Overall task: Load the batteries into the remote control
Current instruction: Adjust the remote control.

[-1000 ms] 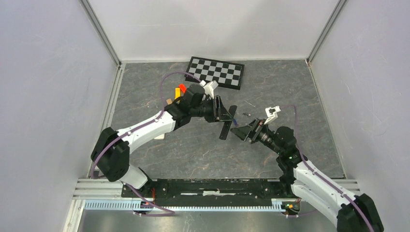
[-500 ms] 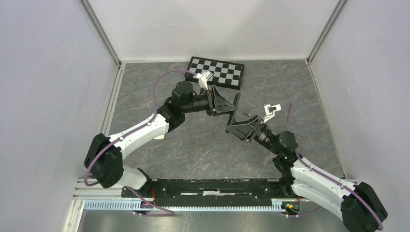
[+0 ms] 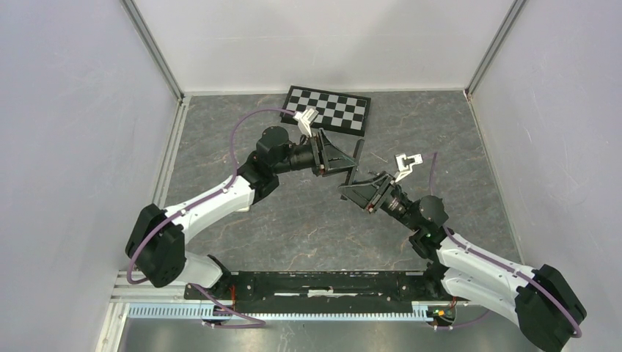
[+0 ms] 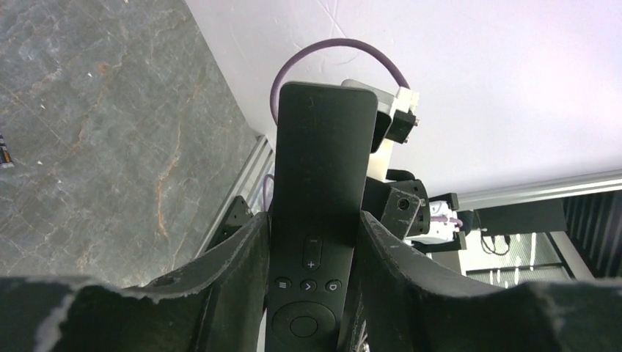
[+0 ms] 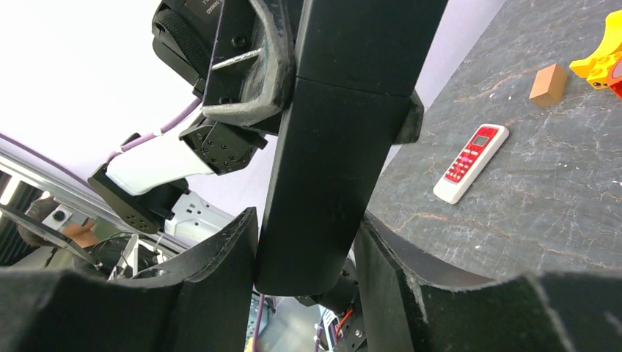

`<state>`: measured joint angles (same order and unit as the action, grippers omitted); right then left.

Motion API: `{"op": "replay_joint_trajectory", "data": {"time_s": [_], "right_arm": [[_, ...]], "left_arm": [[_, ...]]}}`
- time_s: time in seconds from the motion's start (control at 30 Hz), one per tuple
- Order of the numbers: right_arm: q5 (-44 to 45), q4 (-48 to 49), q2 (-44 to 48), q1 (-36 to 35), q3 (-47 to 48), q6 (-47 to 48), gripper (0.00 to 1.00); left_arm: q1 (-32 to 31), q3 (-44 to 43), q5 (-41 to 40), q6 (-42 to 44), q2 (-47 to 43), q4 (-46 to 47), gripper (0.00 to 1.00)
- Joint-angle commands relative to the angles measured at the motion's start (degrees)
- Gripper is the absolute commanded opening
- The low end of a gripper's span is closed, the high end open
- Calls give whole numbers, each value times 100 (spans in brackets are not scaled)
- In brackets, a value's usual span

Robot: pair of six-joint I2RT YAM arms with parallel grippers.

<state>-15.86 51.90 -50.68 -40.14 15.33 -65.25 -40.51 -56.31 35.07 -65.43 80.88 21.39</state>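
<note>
1. Both arms meet above the middle of the table (image 3: 293, 220), a little toward 12 o'clock; the left gripper (image 4: 312, 220) is clamped on the black remote (image 4: 319, 147), 1 finger on each long edge, with the button face toward its wrist camera.
2. That remote is held clear of the table; its free end points to 12 o'clock in the left wrist view.
3. From above, the right gripper (image 5: 304, 220) sits at 4 o'clock of the left one; its 2 fingers flank the plain back of the remote's button end, close against both edges; whether they press it I cannot tell.
4. 1 battery (image 4: 4, 155), slim and dark, lies on the table at the 9 o'clock edge of the left wrist view, partly cut off.
5. In the right wrist view a white remote (image 5: 469, 163) with red buttons lies flat at 3 o'clock of the black one; a brown block (image 5: 549, 84) and a yellow-orange block (image 5: 603, 59) sit beyond it, toward 2 o'clock.
6. A checkerboard (image 3: 328, 110) lies at the table's 12 o'clock edge.
</note>
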Motion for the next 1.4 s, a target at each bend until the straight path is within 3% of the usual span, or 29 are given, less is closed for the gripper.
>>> {"op": "replay_joint_trajectory", "data": {"time_s": [0.0,0.13,0.33,0.47,0.6,0.8,0.97,1.1,1.23,1.37], "right_arm": [[205,56,-49,-55,395,206,48],[276,-450,-73,-53,560,286,47],[298,-1404,-67,-64,787,448,47],[169,-1579,-143,-62,800,167,47],[100,-1681,-195,-64,802,-76,46],[9,-1640,-233,-56,790,-231,47],[-92,-1397,-196,-64,761,-162,49],[-198,-1442,-161,-63,785,-73,59],[49,-1736,24,-64,753,190,97],[461,-2020,269,-55,695,511,98]], "left_arm": [[-9,67,98,77,-269,38,61],[-16,183,124,493,-285,-299,68],[-10,220,243,1001,-344,-828,58],[-9,156,230,1168,-310,-996,69],[-10,216,315,1075,-252,-787,70],[-10,270,360,1006,-154,-718,48],[-1,161,455,1093,-51,-977,40],[53,12,609,819,87,-1245,37],[159,40,839,293,166,-1100,36],[283,54,979,47,128,-1048,35]]}}
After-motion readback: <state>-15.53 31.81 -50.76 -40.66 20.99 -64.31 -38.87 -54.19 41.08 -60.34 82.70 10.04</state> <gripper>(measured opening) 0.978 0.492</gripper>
